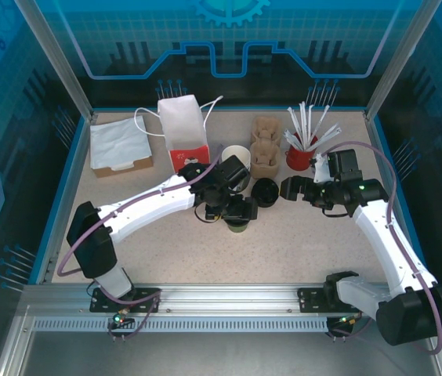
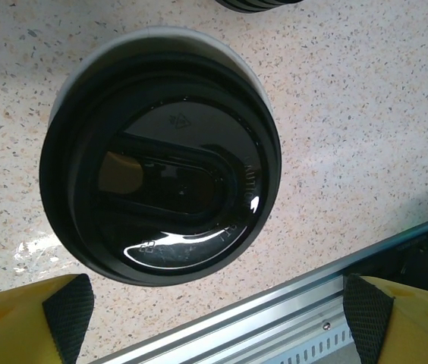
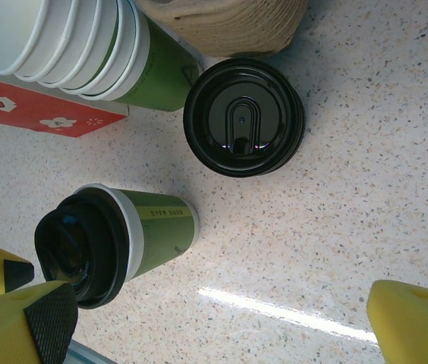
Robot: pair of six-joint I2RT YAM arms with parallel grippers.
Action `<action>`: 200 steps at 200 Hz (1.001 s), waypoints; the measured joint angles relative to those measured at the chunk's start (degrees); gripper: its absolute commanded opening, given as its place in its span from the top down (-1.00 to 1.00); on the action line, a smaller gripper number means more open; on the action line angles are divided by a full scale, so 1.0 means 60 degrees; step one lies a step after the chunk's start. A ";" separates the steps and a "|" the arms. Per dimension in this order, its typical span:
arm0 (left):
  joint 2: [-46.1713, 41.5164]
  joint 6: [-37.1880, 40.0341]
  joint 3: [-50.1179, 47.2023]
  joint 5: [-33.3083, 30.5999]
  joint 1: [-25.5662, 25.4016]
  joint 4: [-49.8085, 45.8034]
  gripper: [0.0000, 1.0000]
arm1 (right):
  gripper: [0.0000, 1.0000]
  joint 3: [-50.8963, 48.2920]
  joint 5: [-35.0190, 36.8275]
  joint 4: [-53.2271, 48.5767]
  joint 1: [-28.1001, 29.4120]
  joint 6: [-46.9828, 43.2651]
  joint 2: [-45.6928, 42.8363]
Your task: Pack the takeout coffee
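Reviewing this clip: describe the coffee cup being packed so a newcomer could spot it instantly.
On the speckled table, look near the middle, below the left gripper. A single green-sided paper cup stands there, nearer the arm bases than the stack of black lids and the nested stack of cups. It alone wears a black lid; the nested cups are open.

The left arm (image 1: 150,205) and right arm (image 1: 389,239) share white shells, black joints and black bases. A mauve cable (image 1: 59,262) loops along each. A green light (image 1: 361,187) glows on the right arm's wrist. The left gripper (image 2: 218,307) has yellow fingers (image 2: 17,318) with black textured pads (image 2: 68,303), at seven and five o'clock.
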 measured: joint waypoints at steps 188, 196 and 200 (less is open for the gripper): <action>0.0346 0.0000 0.0007 0.0135 0.0000 0.0259 -0.80 | -1.00 0.0000 0.0000 0.0000 0.0000 0.0000 0.0000; 0.0346 0.0000 0.0007 0.0135 0.0000 0.0262 -0.80 | -1.00 0.0000 0.0000 0.0000 0.0000 0.0000 0.0000; 0.0350 0.0000 0.0007 0.0135 0.0004 0.0262 -0.80 | -1.00 0.0000 -0.0004 0.0000 0.0000 0.0000 0.0000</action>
